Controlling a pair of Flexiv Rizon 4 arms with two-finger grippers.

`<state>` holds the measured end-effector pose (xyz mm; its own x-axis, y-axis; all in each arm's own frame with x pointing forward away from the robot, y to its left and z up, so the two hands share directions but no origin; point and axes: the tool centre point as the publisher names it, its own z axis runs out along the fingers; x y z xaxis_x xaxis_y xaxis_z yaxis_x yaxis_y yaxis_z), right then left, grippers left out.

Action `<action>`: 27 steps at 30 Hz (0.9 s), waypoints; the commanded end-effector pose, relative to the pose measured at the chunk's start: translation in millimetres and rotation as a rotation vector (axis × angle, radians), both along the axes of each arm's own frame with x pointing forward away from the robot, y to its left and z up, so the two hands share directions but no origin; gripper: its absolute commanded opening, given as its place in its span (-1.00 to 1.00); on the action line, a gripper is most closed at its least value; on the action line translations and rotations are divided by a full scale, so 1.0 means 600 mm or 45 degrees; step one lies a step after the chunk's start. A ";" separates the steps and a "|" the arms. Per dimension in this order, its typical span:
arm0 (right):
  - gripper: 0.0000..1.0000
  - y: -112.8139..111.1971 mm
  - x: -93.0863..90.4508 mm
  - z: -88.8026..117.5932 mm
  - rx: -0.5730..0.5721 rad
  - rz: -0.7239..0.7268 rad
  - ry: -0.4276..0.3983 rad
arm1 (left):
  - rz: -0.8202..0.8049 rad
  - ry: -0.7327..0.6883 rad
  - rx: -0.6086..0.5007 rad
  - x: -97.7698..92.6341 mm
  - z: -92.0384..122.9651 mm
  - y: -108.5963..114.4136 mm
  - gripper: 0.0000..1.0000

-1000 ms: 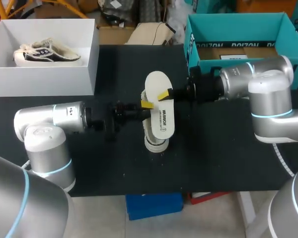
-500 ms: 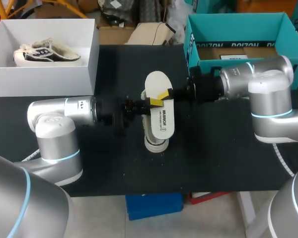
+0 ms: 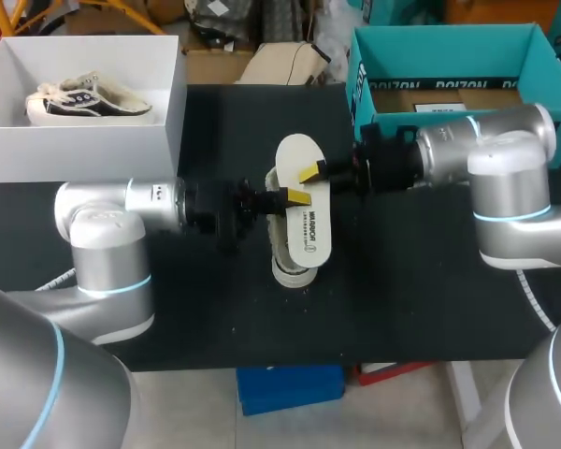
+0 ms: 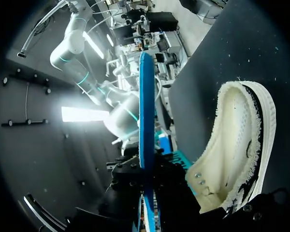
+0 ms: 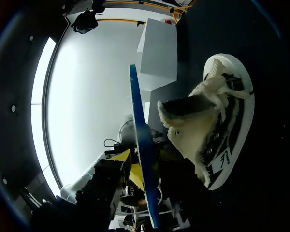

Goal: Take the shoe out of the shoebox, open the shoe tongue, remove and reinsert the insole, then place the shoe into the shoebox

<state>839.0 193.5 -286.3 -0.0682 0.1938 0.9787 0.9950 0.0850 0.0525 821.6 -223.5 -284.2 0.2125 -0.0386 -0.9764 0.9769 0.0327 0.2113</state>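
A white insole with a blue underside hangs level above the cream-and-black shoe, which stands mid-table. My left gripper comes in from the left and is shut on the insole's near edge. In the left wrist view the insole runs edge-on out from between the fingers, with the shoe beside it. My right gripper is at the insole's far edge, open, with the fingers astride it. In the right wrist view the insole passes between the spread fingers, and the shoe lies beside them.
A white shoebox at the back left holds a second, matching shoe. A teal box stands at the back right, behind my right arm. Bare black table lies in front of the shoe.
My left arm moved right to the insole and its fingers closed on it. The right gripper's fingers spread apart. The insole shifted slightly.
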 end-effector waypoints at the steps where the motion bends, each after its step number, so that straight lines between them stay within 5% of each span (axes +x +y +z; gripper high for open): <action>1: 1.00 -0.016 -0.011 0.021 -0.036 -0.060 -0.013 | 0.041 0.011 0.091 -0.025 0.018 0.014 -1.00; 10: 1.00 -0.074 -0.026 0.036 -0.161 -0.178 -0.013 | 0.162 0.154 0.305 -0.056 0.013 0.036 -1.00; 16: 1.00 -0.109 -0.039 0.039 -0.294 -0.261 0.004 | 0.303 0.334 0.578 -0.088 -0.003 0.056 -1.00; 27: 1.00 -0.119 -0.043 0.043 -0.378 -0.291 -0.009 | 0.303 0.334 0.578 -0.088 -0.003 0.056 -1.00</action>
<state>815.1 121.0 -261.4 0.0006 0.4744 0.8803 0.9906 -0.1206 0.0643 768.9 -188.1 -287.3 -0.0722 0.3459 -0.9355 0.9754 0.2203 0.0062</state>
